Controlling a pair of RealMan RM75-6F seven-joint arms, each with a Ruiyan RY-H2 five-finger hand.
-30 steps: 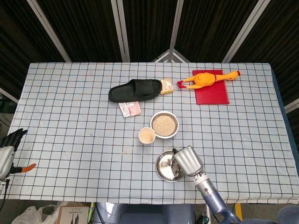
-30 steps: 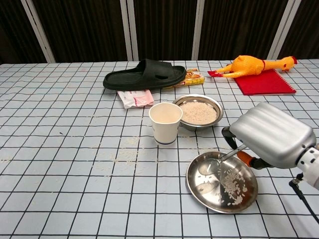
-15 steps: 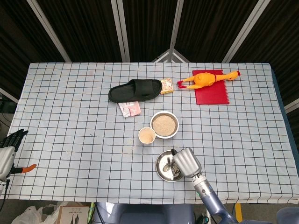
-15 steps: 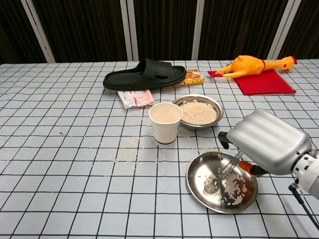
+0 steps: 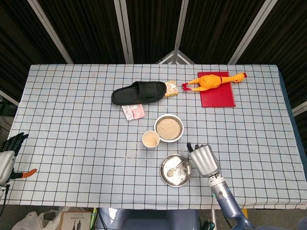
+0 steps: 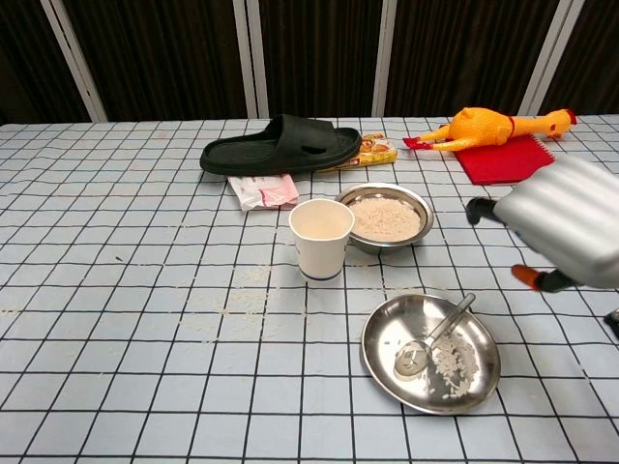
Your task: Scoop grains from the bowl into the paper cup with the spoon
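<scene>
At the desk's (image 5: 72, 120) near left edge the left hand (image 5: 8, 148) hangs off the cloth, its dark fingers apart and holding nothing. Toward the middle stands the paper cup (image 6: 321, 238), just left of the bowl (image 6: 387, 217) of grains, and nearer lies a steel plate (image 6: 430, 352) (a few grains scattered in it) with the spoon (image 6: 432, 337) resting inside, handle on its far right rim. Just right of that plate the right hand (image 6: 566, 232) hovers clear of the spoon, seen from the back, its fingers apart.

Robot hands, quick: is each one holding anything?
Left hand: holds nothing, parked at the table's left edge; fingers spread open.
Right hand: holds nothing; the spoon lies in the metal plate.
</scene>
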